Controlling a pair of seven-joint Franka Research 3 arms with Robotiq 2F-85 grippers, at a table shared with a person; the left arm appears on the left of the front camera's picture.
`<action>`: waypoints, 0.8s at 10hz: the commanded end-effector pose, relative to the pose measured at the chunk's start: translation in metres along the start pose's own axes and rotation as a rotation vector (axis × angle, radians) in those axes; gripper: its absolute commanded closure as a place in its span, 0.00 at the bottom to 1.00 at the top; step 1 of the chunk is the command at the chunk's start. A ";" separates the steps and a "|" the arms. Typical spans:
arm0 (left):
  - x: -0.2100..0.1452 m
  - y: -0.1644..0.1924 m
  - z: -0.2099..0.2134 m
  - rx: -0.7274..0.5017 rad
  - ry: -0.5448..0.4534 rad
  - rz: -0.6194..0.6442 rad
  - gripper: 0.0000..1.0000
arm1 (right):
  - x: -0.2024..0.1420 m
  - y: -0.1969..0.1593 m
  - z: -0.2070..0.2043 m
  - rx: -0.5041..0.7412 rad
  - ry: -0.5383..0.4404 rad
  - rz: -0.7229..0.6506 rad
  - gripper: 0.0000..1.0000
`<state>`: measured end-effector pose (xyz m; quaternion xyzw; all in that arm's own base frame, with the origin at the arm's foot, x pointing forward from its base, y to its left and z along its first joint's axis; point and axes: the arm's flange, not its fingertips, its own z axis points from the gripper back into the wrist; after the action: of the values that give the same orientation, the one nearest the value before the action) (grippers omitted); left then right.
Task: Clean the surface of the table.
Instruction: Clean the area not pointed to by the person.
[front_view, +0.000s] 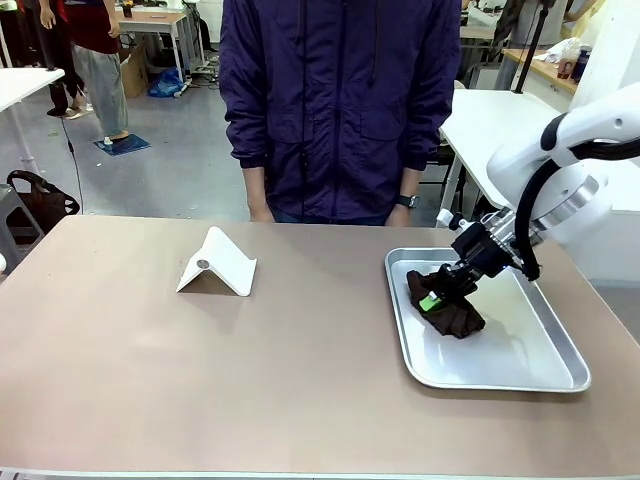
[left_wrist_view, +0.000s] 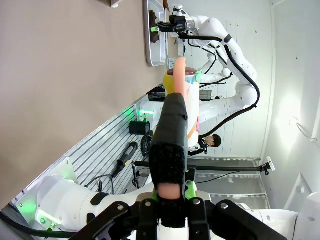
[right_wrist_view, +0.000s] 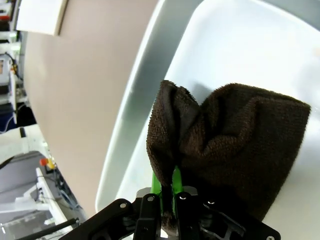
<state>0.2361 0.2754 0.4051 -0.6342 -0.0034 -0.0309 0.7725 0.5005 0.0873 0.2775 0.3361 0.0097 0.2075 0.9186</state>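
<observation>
The brownish table (front_view: 250, 380) carries a silver metal tray (front_view: 500, 380) at the right. My right gripper (front_view: 440, 295) reaches down into the tray, shut on a dark brown cloth (front_view: 462, 318). In the right wrist view the cloth (right_wrist_view: 235, 130) bunches over the green pads (right_wrist_view: 156, 185) of my right gripper (right_wrist_view: 167, 187), just above the tray floor (right_wrist_view: 240, 45). My left gripper (left_wrist_view: 172, 200) is off the table's edge, shut on a long black-sleeved tool with a peach end (left_wrist_view: 172, 130). The table (left_wrist_view: 65, 75) and the tray (left_wrist_view: 152, 47) lie beyond it.
A white folded stand (front_view: 217, 263) rests on the table's left-centre. A person in a dark purple jacket (front_view: 340, 100) stands at the far edge with hands down behind it. The tray's raised rim surrounds the cloth.
</observation>
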 end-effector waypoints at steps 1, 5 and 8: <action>0.001 -0.006 -0.001 -0.011 -0.013 0.010 0.82 | -0.011 -0.012 0.017 -0.057 -0.009 -0.060 0.91; 0.001 -0.006 -0.001 -0.011 -0.013 0.010 0.82 | -0.028 -0.038 0.038 -0.081 -0.069 -0.161 0.91; 0.001 -0.006 -0.001 -0.011 -0.013 0.010 0.82 | -0.047 -0.054 0.062 -0.075 -0.150 -0.221 0.91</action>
<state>0.2359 0.2755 0.4052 -0.6341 -0.0037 -0.0308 0.7726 0.4964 0.0027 0.2842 0.3201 -0.0146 0.1023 0.9417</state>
